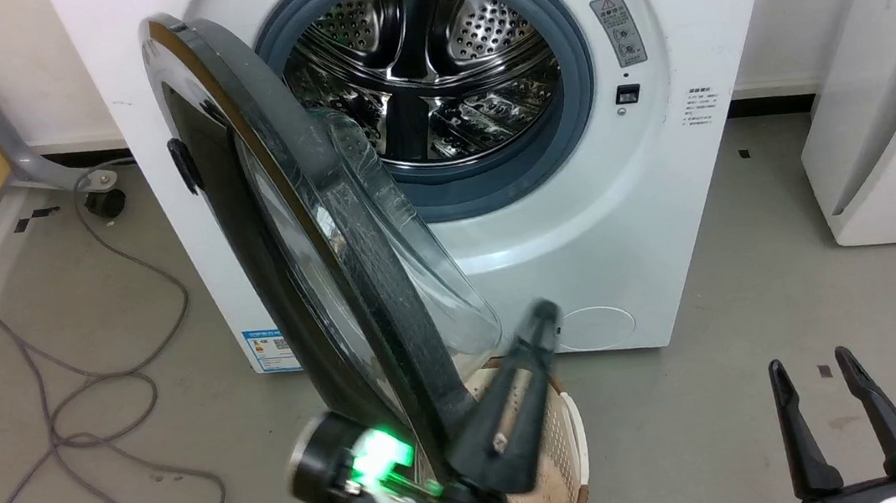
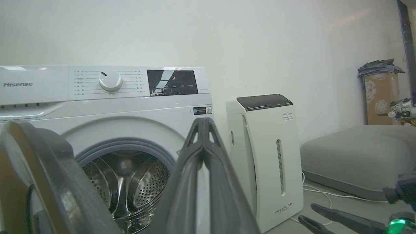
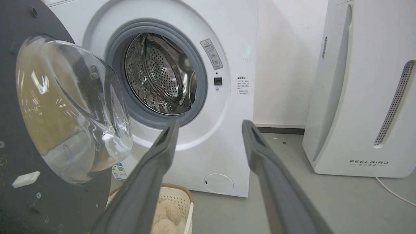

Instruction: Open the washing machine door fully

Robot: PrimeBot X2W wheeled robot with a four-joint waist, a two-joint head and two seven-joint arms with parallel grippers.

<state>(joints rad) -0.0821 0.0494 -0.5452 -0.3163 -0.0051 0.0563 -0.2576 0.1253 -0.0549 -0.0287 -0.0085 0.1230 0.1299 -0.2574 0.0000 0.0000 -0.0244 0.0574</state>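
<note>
Left hand: clenched empty, 6 o'clock, beside the inner face of the large round black-rimmed, glass-bowled washing machine door.
Right hand: released, idle, 5 o'clock.
Door: roughly half open.
Risk: the pushing fingers may slip off the rim, or the arm may knock the cream perforated basket beneath.

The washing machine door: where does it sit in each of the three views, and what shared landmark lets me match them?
Head view: door nearly edge-on, slanting from upper left down to bottom centre.
Left wrist view: door in the lower left corner, its rim nearest the camera.
Right wrist view: door along the left edge, dark inner face and glass bowl showing.
Shared landmark: the drum, right of the door in every view.
</note>
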